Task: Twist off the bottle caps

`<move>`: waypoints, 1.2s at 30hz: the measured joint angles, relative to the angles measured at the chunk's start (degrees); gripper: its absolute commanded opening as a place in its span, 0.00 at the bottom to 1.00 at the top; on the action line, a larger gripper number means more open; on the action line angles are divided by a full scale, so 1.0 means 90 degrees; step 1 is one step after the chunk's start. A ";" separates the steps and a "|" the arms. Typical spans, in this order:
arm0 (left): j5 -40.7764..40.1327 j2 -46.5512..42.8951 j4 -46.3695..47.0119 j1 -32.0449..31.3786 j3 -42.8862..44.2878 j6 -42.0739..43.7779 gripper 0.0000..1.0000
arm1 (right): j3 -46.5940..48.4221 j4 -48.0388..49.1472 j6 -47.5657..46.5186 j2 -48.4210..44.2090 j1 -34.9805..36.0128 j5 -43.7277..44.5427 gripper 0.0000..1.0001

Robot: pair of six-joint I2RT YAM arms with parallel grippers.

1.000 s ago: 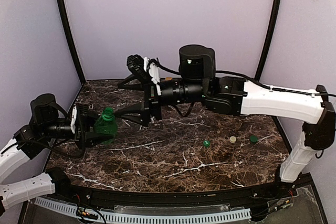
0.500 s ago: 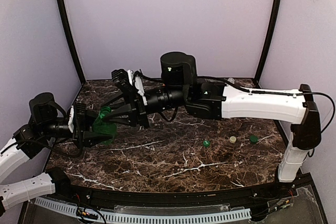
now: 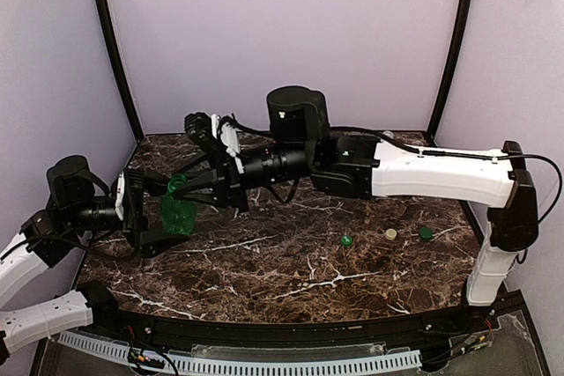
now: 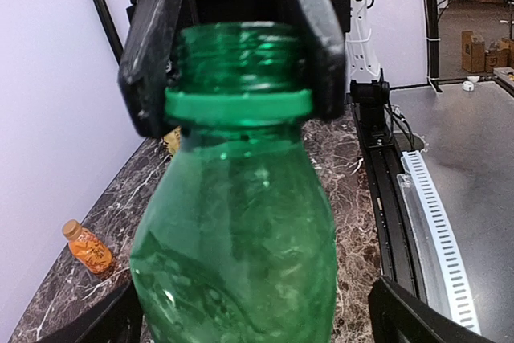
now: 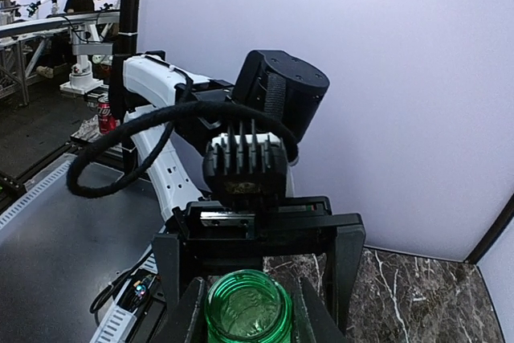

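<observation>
My right claw (image 3: 181,185) was clenched on the bare threaded neck of the green bottle (image 4: 233,222), its fingers flanking the threads and collar ring. The mouth was open, with no cap on it. My left claw (image 3: 161,214) was released, its fingers wide on either side of the bottle's body, one visibly clear of it. I could not tell whether the base touched the table (image 3: 291,279). I judged this a handover, so the right grip had to carry the bottle alone: hold square across the neck, lift straight, and draw away without knocking the left fingers. Three loose caps (image 3: 390,234) lay well apart to the right. The orange bottle (image 4: 87,248) by the back wall had its cap on.
</observation>
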 measured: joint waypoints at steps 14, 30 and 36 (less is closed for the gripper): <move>-0.0867 -0.0350 -0.0002 0.0058 -0.0017 0.0216 0.99 | -0.0804 -0.1632 0.1447 -0.0891 -0.1761 0.3096 0.00; -0.0869 -0.0457 -0.0146 0.0284 -0.0083 0.0291 0.99 | -0.2810 -0.0816 0.2688 -0.0566 -0.3672 0.4830 0.00; -0.0865 -0.0454 -0.0158 0.0291 -0.0097 0.0357 0.99 | -0.3147 -0.0165 0.2790 -0.0449 -0.3808 0.4850 0.00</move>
